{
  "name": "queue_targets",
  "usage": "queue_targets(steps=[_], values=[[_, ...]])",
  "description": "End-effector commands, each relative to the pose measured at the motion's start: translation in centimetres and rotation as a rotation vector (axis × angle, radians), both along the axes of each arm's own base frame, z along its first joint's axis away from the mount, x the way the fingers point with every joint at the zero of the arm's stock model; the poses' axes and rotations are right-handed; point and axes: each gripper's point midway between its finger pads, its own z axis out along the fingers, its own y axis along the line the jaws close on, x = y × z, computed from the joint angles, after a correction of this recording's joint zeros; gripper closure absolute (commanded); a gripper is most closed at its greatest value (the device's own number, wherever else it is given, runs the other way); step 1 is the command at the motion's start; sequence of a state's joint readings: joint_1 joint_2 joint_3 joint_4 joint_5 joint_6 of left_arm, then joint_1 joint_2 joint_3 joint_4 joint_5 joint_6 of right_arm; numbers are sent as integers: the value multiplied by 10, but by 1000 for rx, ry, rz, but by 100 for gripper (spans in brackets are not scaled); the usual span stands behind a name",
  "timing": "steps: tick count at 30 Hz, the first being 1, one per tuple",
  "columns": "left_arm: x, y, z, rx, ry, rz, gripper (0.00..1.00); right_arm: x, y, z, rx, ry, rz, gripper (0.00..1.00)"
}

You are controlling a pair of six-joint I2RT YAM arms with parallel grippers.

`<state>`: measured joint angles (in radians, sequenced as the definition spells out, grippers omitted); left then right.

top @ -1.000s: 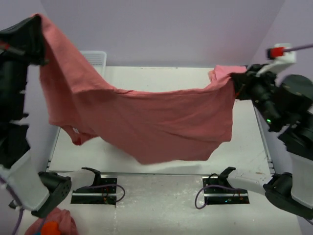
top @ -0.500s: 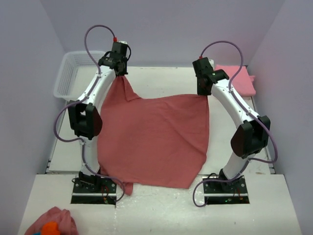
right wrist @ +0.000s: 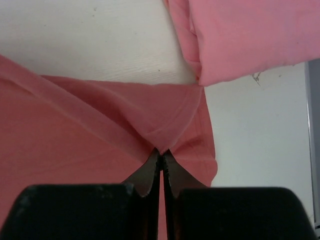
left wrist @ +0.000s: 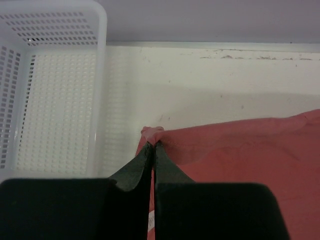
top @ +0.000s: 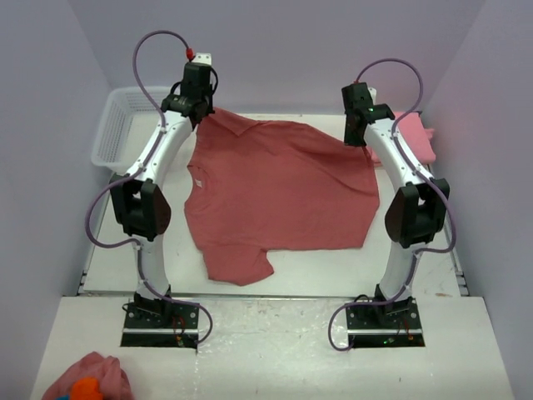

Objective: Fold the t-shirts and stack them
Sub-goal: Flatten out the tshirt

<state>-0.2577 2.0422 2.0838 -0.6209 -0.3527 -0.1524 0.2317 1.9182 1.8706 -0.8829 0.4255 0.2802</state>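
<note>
Cloth covers the middle of the white table: we see one dusty red t-shirt spread out, its near part on the table and its far edge held up in the air, with a short sleeve sticking out at its near left corner and a few soft wrinkles across it. Its far edge runs from one gripper to the other.

At the far left corner of that shirt we find the left gripper. Its jaws are pressed together with no gap, and a small bunched tip of the red fabric is pinched between the fingertips, well above the table. Just to its left stands a white basket with perforated walls; the shirt does not touch it.

At the far right corner we find the right gripper. Its jaws are likewise closed tight, and they nip a raised ridge of the same red fabric near the edge, so that creases fan out from the tips.

Just beyond it, at the table's far right, lies a folded pink t-shirt of a lighter shade. In the wrist view its near edge seems to meet the red shirt's corner, though we cannot tell whether the two overlap.

Well apart from all this, at the near left corner of the overhead view, sits a small pink lump with an orange patch.
</note>
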Motion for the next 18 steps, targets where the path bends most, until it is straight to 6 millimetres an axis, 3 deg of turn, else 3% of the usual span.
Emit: queue_targets(steps=[1, 8, 12, 14, 16, 17, 18], values=[[6, 3, 23, 2, -82, -11, 100, 21, -7, -8, 0, -6, 6, 100], [14, -6, 6, -19, -67, -47, 100, 50, -24, -23, 7, -8, -26, 100], [8, -8, 2, -43, -65, -36, 100, 66, -25, -11, 8, -48, -26, 100], [1, -3, 20, -61, -101, -15, 100, 66, -24, -3, 20, -61, -25, 100], [-9, -2, 32, -90, -124, -1, 100, 57, -22, 19, 38, -101, -23, 100], [-21, -3, 64, -119, -185, -15, 100, 53, -20, 29, 45, -127, -19, 100], [-29, -4, 72, -135, -202, -25, 100, 44, -17, 30, 51, -122, -13, 100]])
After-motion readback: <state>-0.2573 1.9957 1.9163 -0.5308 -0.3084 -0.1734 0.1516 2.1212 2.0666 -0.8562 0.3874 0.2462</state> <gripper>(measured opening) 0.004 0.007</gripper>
